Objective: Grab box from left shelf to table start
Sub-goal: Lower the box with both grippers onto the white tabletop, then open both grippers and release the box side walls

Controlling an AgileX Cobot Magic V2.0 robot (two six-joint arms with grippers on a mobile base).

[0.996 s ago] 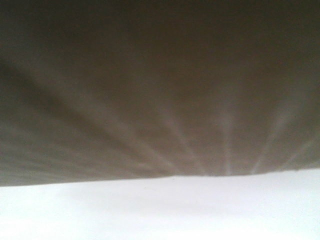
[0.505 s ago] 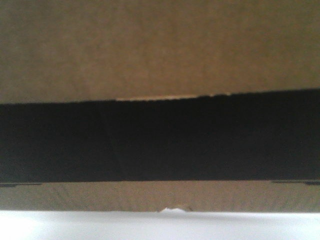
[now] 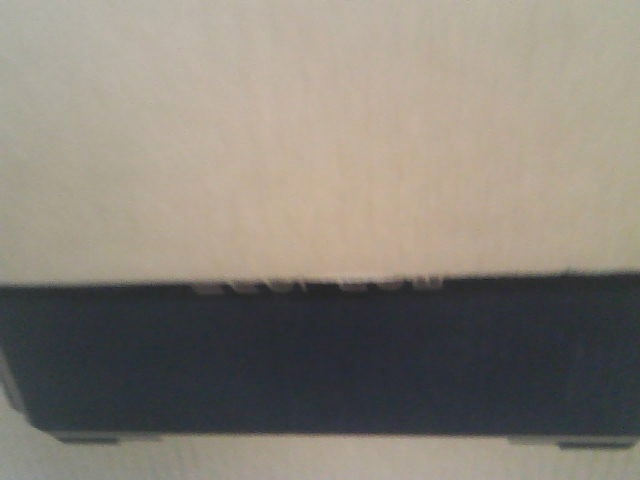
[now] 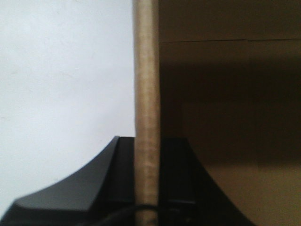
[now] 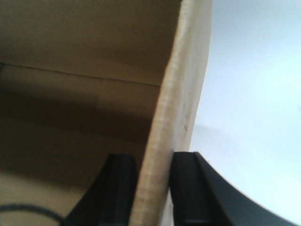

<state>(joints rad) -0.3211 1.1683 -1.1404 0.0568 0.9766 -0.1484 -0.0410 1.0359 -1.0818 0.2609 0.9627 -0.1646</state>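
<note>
Where the front view is filled edge to edge, one large tan corrugated cardboard box [image 3: 320, 130] with black printed panel [image 3: 320, 355]. Left gripper [image 4: 146, 188] clamped on its left wall edge; right gripper [image 5: 153, 188] clamped on its right wall. Plain smooth white table [image 4: 61, 84] lies outside both walls.

The left end effector [image 4: 146, 188] is clamped on a box [image 4: 146, 94] wall. The right end effector [image 5: 153, 188] pinches the opposite wall, fingers [image 5: 120, 188] straddling it.
</note>
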